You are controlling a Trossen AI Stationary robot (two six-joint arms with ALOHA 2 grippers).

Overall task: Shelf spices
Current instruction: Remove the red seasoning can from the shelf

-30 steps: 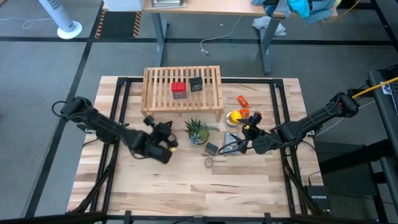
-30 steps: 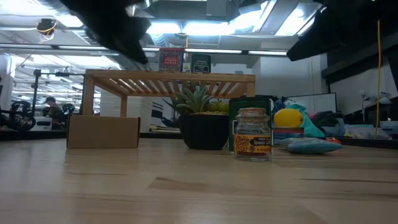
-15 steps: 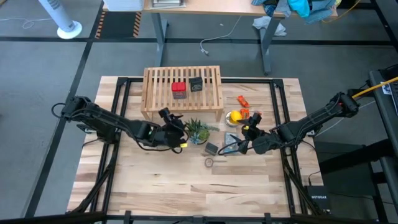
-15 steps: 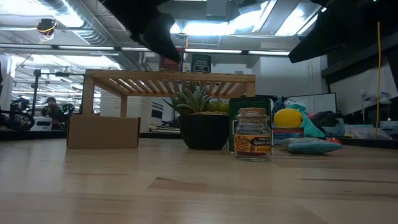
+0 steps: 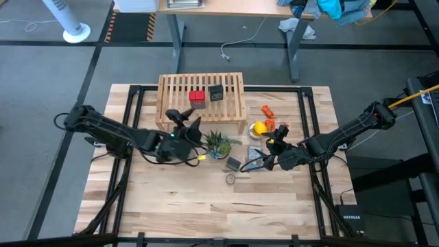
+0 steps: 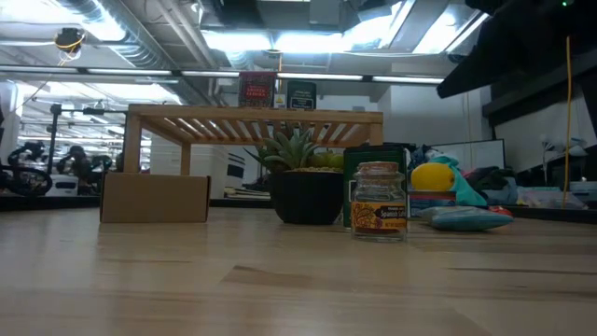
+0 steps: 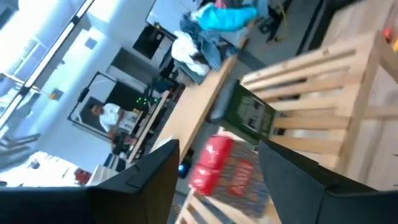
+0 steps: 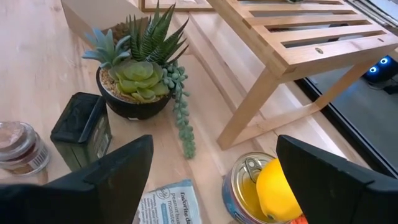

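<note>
Red tin (image 5: 197, 97) and dark tin (image 5: 217, 92) stood side by side on the slatted wooden shelf (image 5: 173, 103). The small glass spice jar (image 6: 379, 202) sat on the table near the potted succulent (image 5: 218, 144). Left gripper (image 5: 184, 118) hovered empty and partly open at the shelf's front edge. Right gripper (image 8: 199, 180) waited spread wide near the jar. Fetching that jar seemed the likely next step.

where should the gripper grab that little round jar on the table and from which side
Grip the round jar across its body just under the lid, coming straight down from above. It stands upright and alone on bare table, its sides free, with the dark tin just behind it.
</note>
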